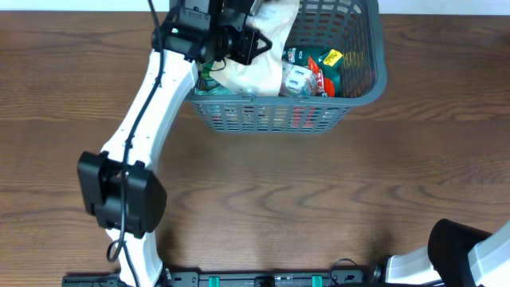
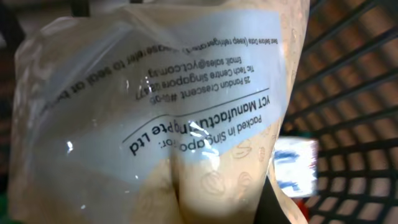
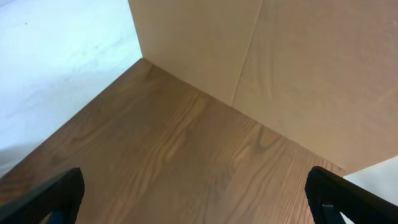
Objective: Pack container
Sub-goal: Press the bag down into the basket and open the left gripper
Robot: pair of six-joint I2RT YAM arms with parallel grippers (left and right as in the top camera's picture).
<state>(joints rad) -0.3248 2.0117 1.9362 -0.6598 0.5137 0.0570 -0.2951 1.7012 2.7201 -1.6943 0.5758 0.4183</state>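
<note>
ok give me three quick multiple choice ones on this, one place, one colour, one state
1. Where in the overhead view is the container? A top centre; B bottom left; C bottom right.
2. What colour are its walls? A red; B grey; C yellow.
3. How is the right tool? A shut on a bag; B inside the container; C open over bare table.
Answers: 1 A, it sits against the top edge of the picture; 2 B, the slotted walls are plainly grey; 3 C, the right wrist view shows it spread wide with only wood beneath.
</note>
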